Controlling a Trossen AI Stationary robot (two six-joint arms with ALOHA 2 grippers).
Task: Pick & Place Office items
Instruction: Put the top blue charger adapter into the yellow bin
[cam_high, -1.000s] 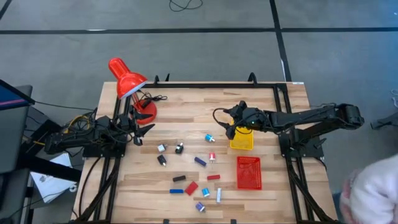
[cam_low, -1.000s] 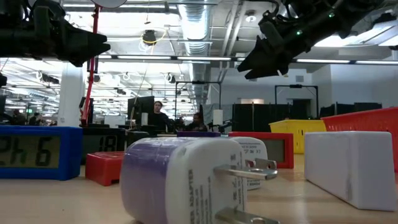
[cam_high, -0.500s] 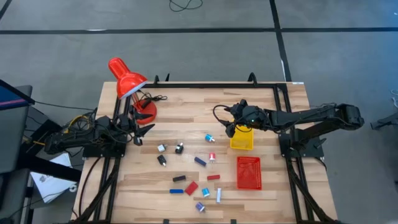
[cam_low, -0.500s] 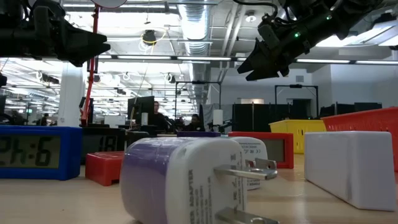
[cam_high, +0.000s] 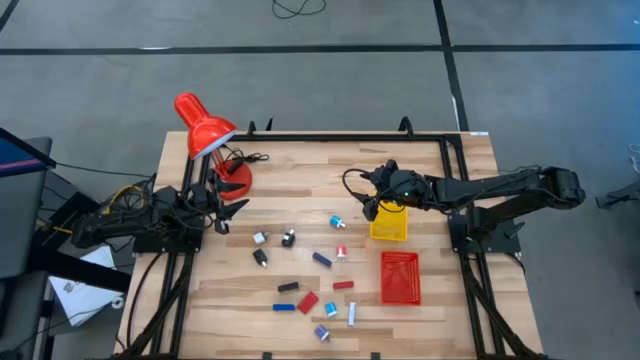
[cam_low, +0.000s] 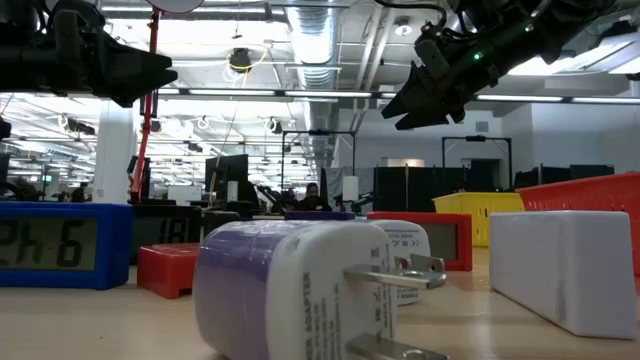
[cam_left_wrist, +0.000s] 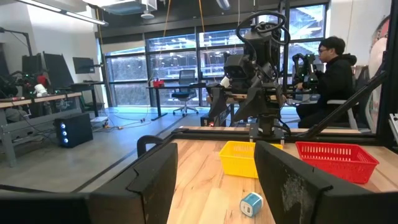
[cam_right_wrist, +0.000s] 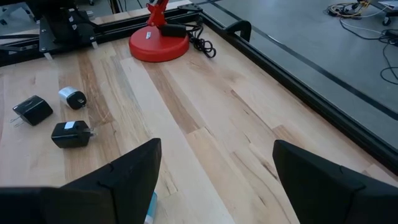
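Lying scattered mid-worktop (cam_high: 300, 170), the office items (cam_high: 310, 275) sit left of the red basket (cam_high: 400, 277); the right pincer (cam_high: 372, 205) hangs fingers apart by the yellow tray (cam_high: 389, 225), the left pincer (cam_high: 228, 215) apart, empty, beside the lamp (cam_high: 205, 130).

Readable text appears only in the low view.

1. The blue clock (cam_low: 62, 246) at the left edge carries an LCD panel showing the large characters "2h 6".
2. A second display (cam_low: 175, 231), just behind the blue clock and above a red block (cam_low: 170, 268), shows the digits "18"; the remaining characters are cut off.
3. The white-and-purple plug adapter (cam_low: 300, 290) in the foreground bears small print along its side; only the word "ADAPTER" is legible.
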